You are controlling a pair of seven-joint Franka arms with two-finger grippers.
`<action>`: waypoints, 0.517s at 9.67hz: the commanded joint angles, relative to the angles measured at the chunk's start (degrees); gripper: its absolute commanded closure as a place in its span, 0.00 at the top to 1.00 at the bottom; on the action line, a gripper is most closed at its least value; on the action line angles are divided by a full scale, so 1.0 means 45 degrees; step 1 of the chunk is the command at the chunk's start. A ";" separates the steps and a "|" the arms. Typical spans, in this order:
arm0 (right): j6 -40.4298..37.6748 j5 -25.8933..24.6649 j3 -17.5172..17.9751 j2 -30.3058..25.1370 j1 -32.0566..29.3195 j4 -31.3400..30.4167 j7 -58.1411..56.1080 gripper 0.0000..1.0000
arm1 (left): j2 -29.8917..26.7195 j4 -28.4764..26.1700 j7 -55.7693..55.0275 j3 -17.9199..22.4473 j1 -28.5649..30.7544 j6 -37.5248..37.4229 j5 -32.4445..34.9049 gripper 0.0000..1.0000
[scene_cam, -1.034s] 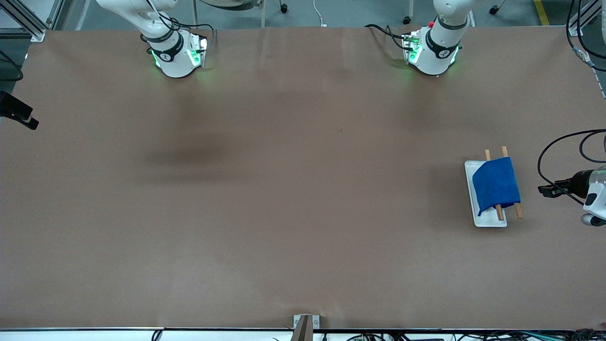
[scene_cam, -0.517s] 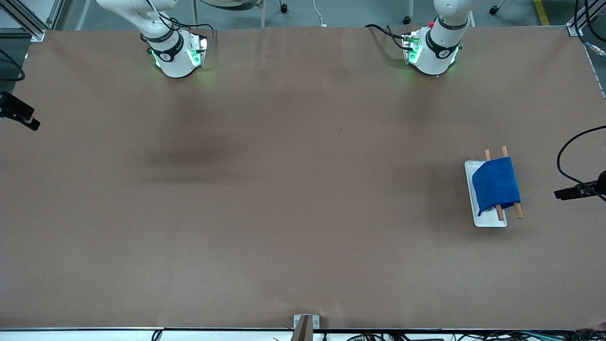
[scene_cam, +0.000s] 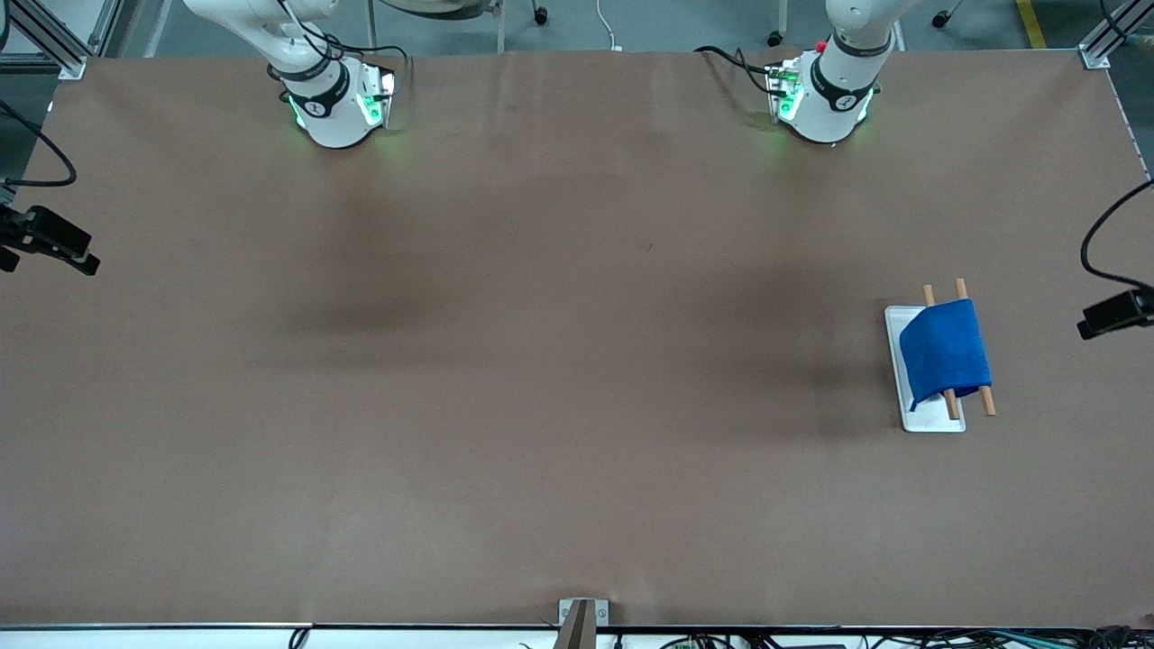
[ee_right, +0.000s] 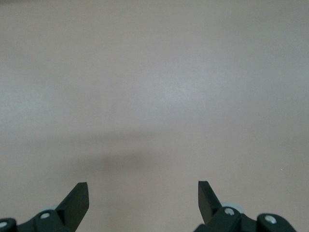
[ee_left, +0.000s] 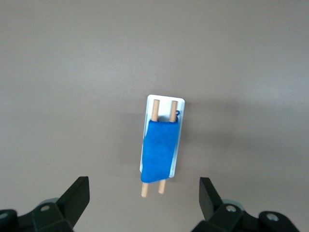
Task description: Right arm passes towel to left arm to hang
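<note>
A blue towel (scene_cam: pixel 945 353) already hangs draped over two wooden rods (scene_cam: pixel 975 389) on a white tray (scene_cam: pixel 904 397), toward the left arm's end of the table. Judging by this, the hanging looks finished, with nothing left but for the arms to clear away. The towel's long axis runs along the rods, one end pointing toward the front camera and the other toward the robot bases. The left gripper (ee_left: pixel 144 199) hovers high above the tray, jaws spread wide and empty. The right gripper (ee_right: pixel 143 199) waits well apart from the tray over bare table, also released and empty.
</note>
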 commanded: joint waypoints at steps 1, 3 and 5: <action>-0.0039 0.0158 0.0374 -0.0178 -0.0394 -0.0092 -0.0031 1.00 | -0.0791 -0.0458 0.0142 -0.0375 0.0109 -0.0543 -0.0472 1.00; -0.0059 0.0158 0.0375 -0.0139 -0.0316 0.0006 -0.0031 1.00 | -0.1493 -0.0554 0.0162 -0.0221 -0.0026 -0.0896 -0.1563 1.00; -0.0504 0.0177 0.0743 -0.0158 -0.0470 0.0394 -0.0050 1.00 | -0.2856 -0.1662 0.0064 0.2358 -0.2917 -0.0975 -0.1976 1.00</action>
